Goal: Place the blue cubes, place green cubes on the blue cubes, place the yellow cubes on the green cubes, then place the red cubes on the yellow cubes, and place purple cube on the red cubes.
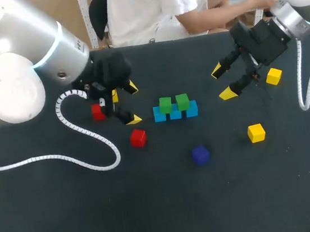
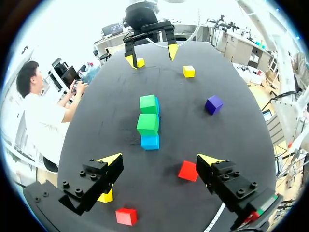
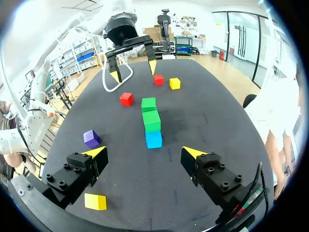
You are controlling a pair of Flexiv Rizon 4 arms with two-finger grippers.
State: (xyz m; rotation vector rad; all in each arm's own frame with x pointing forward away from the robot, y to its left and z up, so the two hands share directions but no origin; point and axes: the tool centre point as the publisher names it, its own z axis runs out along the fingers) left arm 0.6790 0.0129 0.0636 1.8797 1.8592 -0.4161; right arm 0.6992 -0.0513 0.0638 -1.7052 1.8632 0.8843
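Head overhead; 2 wrists face across shared cubes (image 1: pixel 175 112).

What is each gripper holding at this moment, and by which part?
Nothing is held. The left gripper and the right gripper are both open and empty.

Our left gripper (image 1: pixel 133 103) hangs with its fingers spread wide. Our right gripper (image 1: pixel 223 82) faces it from the other side, fingers spread wide too.

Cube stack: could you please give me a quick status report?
Both open, empty: left gripper, right gripper. Two green cubes on blue cubes; yellow cubes, red cubes, purple cube loose. Nothing in the way.
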